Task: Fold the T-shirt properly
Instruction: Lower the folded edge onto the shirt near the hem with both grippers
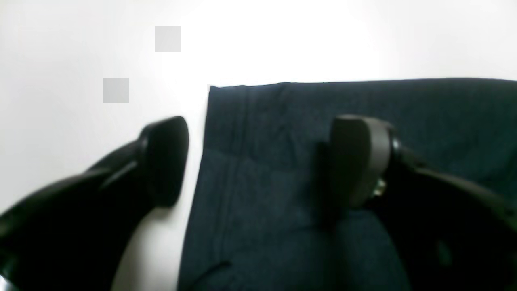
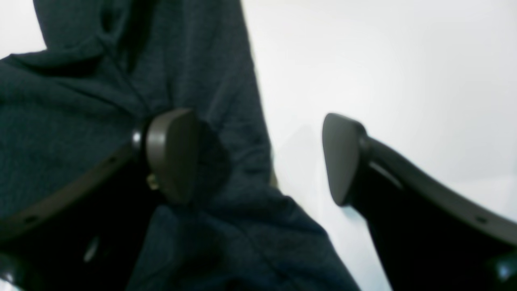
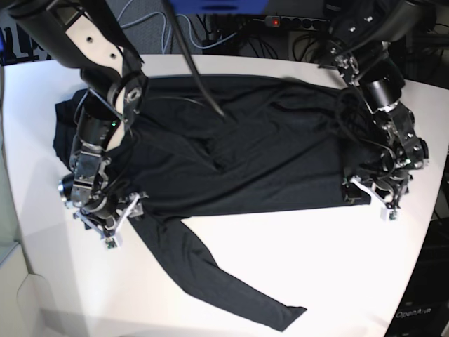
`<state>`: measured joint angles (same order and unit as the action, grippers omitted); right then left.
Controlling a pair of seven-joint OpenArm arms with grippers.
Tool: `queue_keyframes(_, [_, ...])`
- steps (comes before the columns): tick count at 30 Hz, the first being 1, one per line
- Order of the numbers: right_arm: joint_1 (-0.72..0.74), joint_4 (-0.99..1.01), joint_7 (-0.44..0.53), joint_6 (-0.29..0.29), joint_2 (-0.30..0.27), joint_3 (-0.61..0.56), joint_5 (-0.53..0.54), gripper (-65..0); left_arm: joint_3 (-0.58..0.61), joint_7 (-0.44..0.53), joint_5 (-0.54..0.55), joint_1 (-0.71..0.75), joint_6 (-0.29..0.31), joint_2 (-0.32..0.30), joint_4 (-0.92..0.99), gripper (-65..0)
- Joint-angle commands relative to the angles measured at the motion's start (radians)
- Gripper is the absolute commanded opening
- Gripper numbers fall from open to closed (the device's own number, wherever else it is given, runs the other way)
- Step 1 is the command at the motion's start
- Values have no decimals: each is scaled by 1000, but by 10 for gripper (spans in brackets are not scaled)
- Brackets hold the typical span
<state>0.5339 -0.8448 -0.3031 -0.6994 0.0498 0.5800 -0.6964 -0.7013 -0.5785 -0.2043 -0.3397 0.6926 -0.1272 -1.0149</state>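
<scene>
The left pincer (image 1: 258, 161) stands wide open with nothing held, 1 finger (image 1: 167, 161) over the bare white table (image 1: 80, 133) and the other over the dark fabric, straddling a straight edge of the T-shirt (image 1: 323, 113) near a squared corner. The right pincer (image 2: 258, 157) is also spread wide and grips nothing, 1 finger (image 2: 177, 153) above wrinkled cloth and the other above the table, with the garment's edge running between them. In the base view the T-shirt (image 3: 245, 154) lies spread flat on the table (image 3: 280, 260), its long axis running across the picture from side to side; which end is the collar cannot be told. 1 long sleeve (image 3: 217, 281) runs diagonally from the body toward the near edge of the table, its cuff pointing to the lower right. The right pincer (image 3: 105, 217) hangs low at the shirt's near corner on that view's left, where the sleeve begins, and the left pincer (image 3: 379, 200) hangs low at the near corner on that view's right. Cables (image 3: 210, 28) lie beyond the table's far edge
</scene>
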Motion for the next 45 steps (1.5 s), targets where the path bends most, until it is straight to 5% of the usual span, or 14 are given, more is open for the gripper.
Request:
queue_keyframes(1, [16,-8,-25,1,-5,-5,-18,-192,2,21,13,-29,6,-7,5,-127])
queue_keyframes(13, [16,-8,-26,1,-6,-7,-18,-192,4,74,13,-54,6,-19,101,-146])
queue_keyframes(15, [16,-8,-26,1,-6,-7,-18,-192,4,74,13,-54,6,-19,100,-234])
queue_keyframes(21, [15,-4,-25,1,-8,-7,-18,-193,4,76,10,-68,6,-25,100,-650])
queue_keyframes(25, [1,-6,-21,1,-8,-8,-18,-277,4,78,12,-74,6,-27,87,-634])
queue_keyframes(31, [2,-4,-21,1,-8,-8,-21,-650,7,78,12,-45,6,2,-71,-634])
queue_keyframes(45, [2,-11,-23,1,-23,-8,-22,-644,7,76,12,3,6,33,-141,-634])
